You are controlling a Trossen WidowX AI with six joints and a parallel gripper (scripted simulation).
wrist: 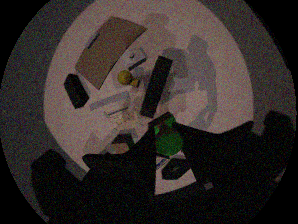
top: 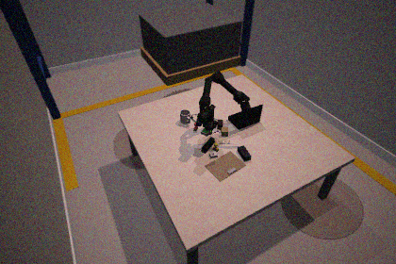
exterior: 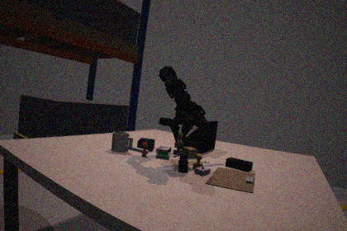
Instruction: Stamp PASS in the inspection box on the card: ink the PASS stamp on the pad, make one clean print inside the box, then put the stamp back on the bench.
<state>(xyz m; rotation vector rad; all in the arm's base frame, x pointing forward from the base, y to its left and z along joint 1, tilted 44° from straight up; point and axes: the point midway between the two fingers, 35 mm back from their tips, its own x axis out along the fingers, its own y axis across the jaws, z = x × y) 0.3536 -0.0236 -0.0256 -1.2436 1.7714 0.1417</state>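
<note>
From where I sit, I can't read any text, label, brand, number or sign in these three views. Everything comes through too dark and grainy.

dim grey walls | blue-orange rack (top: 250,18) (exterior: 142,36) | yellow floor lines (top: 66,155) | pale table (top: 288,150) (exterior: 83,168) (wrist: 235,75)
</note>
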